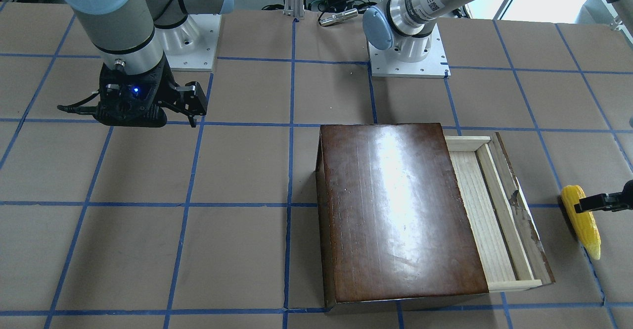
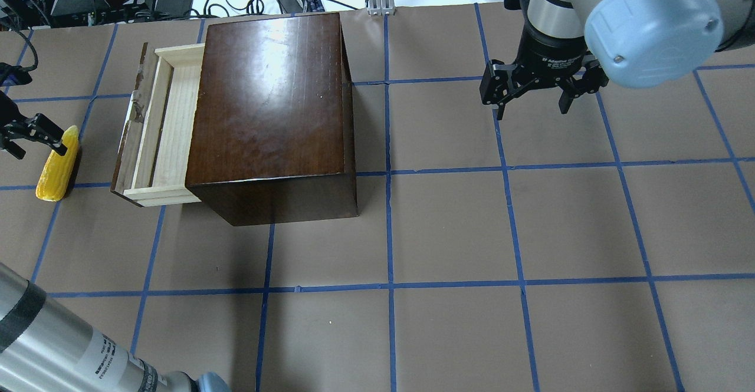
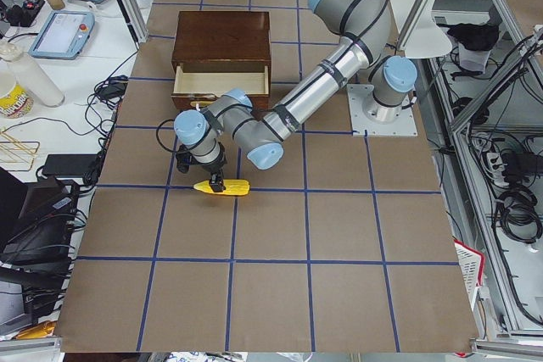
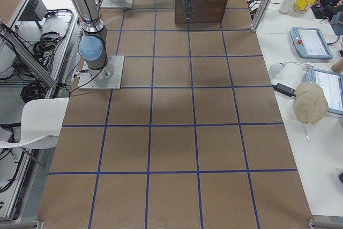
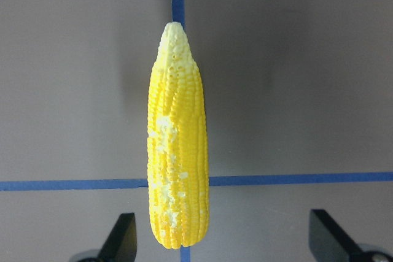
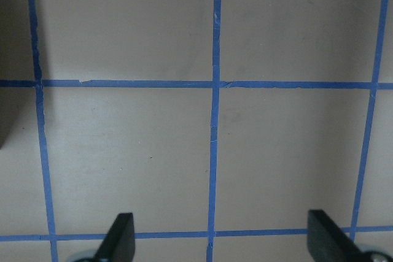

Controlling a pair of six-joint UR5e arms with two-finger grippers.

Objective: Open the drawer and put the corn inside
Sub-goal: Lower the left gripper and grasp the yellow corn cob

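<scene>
Drawer [image 2: 174,121] stands out, tray bare: opening step looks done. Corn [image 2: 57,165] lies on worktop [image 2: 448,221], drawer's 9 o'clock in overhead view. Left gripper [image 5: 224,240] above cob, jaws released. Right gripper [image 2: 531,106] parked apart, jaws released. Next: centre over cob, descend, grasp.

You can't read the small white print on the right claw's [image 2: 532,106] black body; the left arm's sticker [image 2: 112,353] is too small.
</scene>
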